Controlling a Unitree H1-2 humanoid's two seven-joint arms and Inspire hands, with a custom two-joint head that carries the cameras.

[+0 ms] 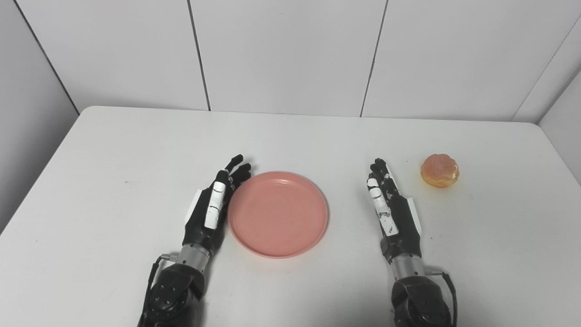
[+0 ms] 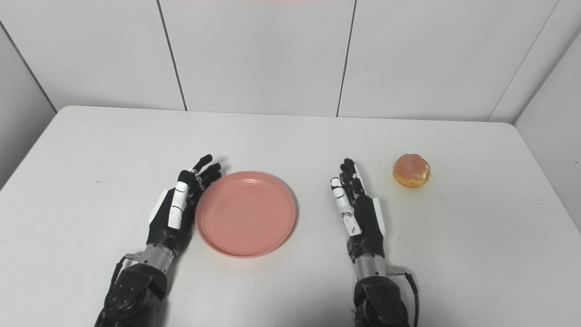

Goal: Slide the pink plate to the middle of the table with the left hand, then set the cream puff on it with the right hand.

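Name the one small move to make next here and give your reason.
Probably the left hand should keep sliding the plate to the right. The pink plate still lies a little left of mid-table, empty, with the left hand flat against its left rim, so the slide looks unfinished. The puff sits untouched on the table, just beyond the open right hand.

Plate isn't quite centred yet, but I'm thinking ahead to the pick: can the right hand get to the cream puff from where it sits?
Probably yes. The right hand is open, and the cream puff lies just beyond and to its right on bare table, with nothing between them.
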